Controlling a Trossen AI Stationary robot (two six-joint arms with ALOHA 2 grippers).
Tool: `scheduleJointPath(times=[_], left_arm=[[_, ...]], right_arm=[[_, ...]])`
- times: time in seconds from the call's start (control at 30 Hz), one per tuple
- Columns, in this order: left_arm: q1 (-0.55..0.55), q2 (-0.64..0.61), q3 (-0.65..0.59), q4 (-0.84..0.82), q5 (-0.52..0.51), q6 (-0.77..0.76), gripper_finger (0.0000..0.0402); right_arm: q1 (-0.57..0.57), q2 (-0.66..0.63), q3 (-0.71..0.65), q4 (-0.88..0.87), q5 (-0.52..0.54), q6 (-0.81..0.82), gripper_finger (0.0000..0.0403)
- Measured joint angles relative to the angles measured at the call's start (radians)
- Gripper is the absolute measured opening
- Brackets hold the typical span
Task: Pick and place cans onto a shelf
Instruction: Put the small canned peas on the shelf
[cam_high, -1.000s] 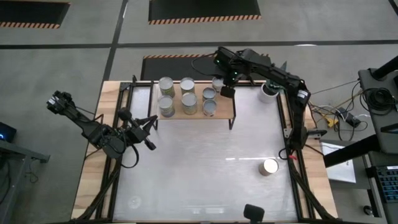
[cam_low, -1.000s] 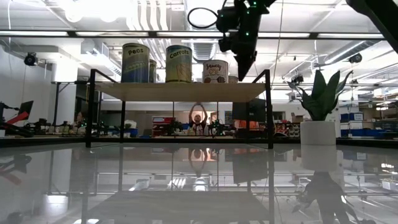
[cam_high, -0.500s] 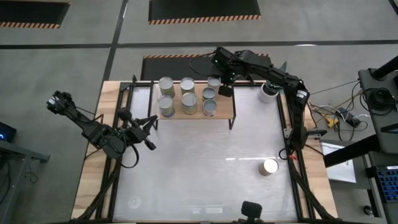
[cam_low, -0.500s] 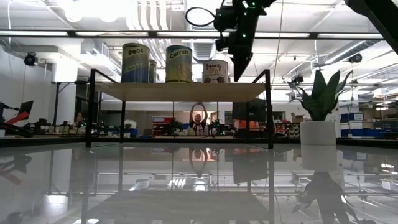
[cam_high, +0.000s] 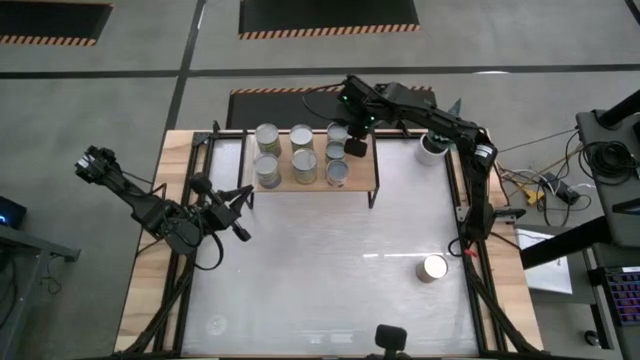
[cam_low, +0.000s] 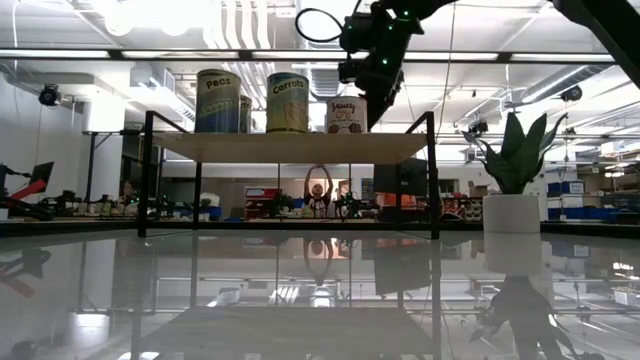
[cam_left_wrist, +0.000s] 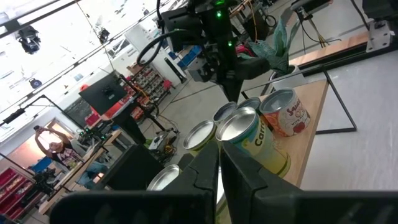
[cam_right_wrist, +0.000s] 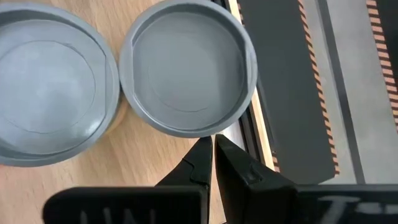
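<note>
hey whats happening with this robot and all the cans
It is stocking cans onto the shelf. Seven cans already stand on its wooden top, and one more can waits on the white table near the right side. The right gripper is shut and empty at the shelf's right end, pushing the back can there to the left. The left gripper rests shut at the table's left side.

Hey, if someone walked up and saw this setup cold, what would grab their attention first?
Probably the cluster of cans standing on the wooden shelf at the table's far edge, with the right hand, shut, pushing a can left at the shelf's right end. Next, one lone can sits apart on the white table near its right side. The left hand, also shut, waits over the table's left part.
</note>
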Motion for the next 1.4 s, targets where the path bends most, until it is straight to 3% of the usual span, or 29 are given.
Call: scheduleJointPath(times=[1.4], left_arm=[[0.0, 0.0, 0.0, 0.0, 0.0, 0.0, 0.0]], right_arm=[[0.002, 0.0, 0.0, 0.051, 0.002, -0.003, 0.0009]])
